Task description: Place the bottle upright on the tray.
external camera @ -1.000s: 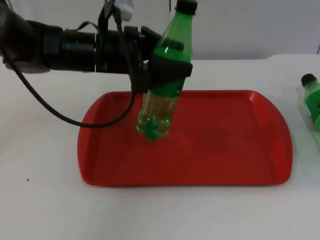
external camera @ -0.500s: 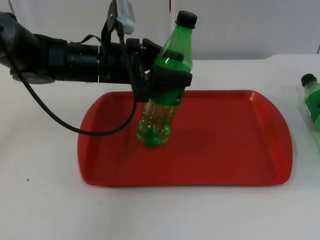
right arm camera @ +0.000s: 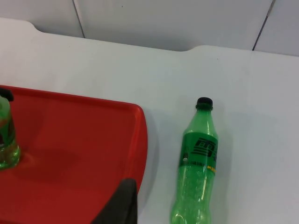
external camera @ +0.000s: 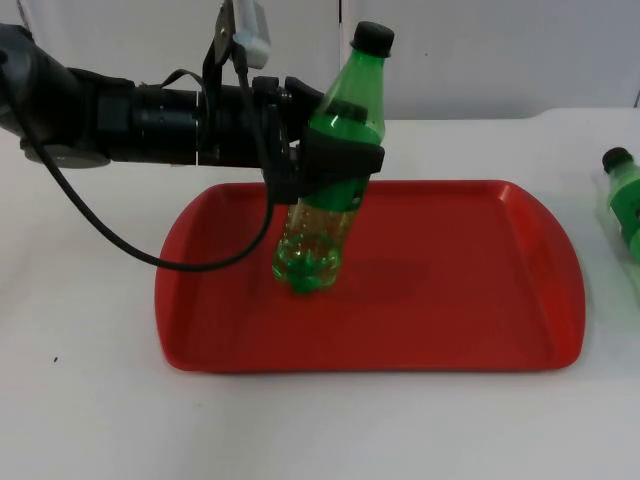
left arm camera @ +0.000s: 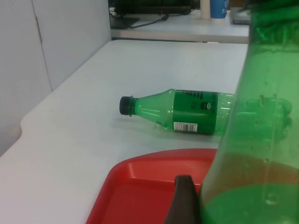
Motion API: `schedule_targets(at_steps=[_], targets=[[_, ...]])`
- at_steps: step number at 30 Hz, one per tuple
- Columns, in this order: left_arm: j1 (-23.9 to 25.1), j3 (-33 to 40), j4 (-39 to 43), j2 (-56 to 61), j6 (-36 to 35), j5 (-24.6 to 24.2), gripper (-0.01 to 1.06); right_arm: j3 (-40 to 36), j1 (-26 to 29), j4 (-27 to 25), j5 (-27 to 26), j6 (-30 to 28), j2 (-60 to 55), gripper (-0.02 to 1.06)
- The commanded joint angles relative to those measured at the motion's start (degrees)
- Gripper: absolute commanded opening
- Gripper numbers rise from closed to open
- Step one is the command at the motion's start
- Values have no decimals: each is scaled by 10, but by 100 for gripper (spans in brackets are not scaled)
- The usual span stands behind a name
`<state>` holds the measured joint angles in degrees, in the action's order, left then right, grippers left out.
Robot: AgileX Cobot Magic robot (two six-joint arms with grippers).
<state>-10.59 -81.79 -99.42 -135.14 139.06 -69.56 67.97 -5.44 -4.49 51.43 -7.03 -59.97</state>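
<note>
A green plastic bottle [external camera: 312, 245] with a black cap stands on the red tray [external camera: 450, 280], left of its middle, leaning slightly with the cap toward the right. Its base seems to touch the tray floor. My left gripper [external camera: 335, 160] comes in from the left and is shut on the bottle's middle. Close up in the left wrist view, the bottle [left arm camera: 252, 140] stands beside a black fingertip [left arm camera: 184, 200] over the tray [left arm camera: 149, 186]. The right wrist view looks past a black fingertip [right arm camera: 121, 203] of my right gripper at the tray [right arm camera: 84, 140] and the bottle's base [right arm camera: 5, 144].
A second green bottle [external camera: 625, 200] lies on its side on the white table, just right of the tray. It also appears as the lying bottle [left arm camera: 187, 112] and the lying bottle [right arm camera: 198, 158] in the wrist views. The grey partition wall closes the table's far edge.
Over the last second my left gripper brought the bottle down a little onto the tray. In the last half second nothing has moved.
</note>
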Motion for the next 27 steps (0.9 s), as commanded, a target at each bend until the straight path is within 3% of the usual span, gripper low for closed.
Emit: schedule_targets(at_steps=[1,2,3,7,8,11,27], targets=[[0,-2,-5,-3,1,-4,23,1,2,4,2,0,2,105],[0,-2,-5,-3,1,-4,30,1,2,4,2,0,2,105],[0,-2,-5,-3,1,-4,30,1,2,4,2,0,2,105],[0,-2,-5,-3,1,-4,65,1,2,4,2,0,2,105],[0,-2,-5,-3,1,-4,65,1,2,4,2,0,2,105],[0,-2,-5,-3,1,-4,82,1,2,4,2,0,2,105],[0,-2,-5,-3,1,-4,86,1,2,4,2,0,2,105]])
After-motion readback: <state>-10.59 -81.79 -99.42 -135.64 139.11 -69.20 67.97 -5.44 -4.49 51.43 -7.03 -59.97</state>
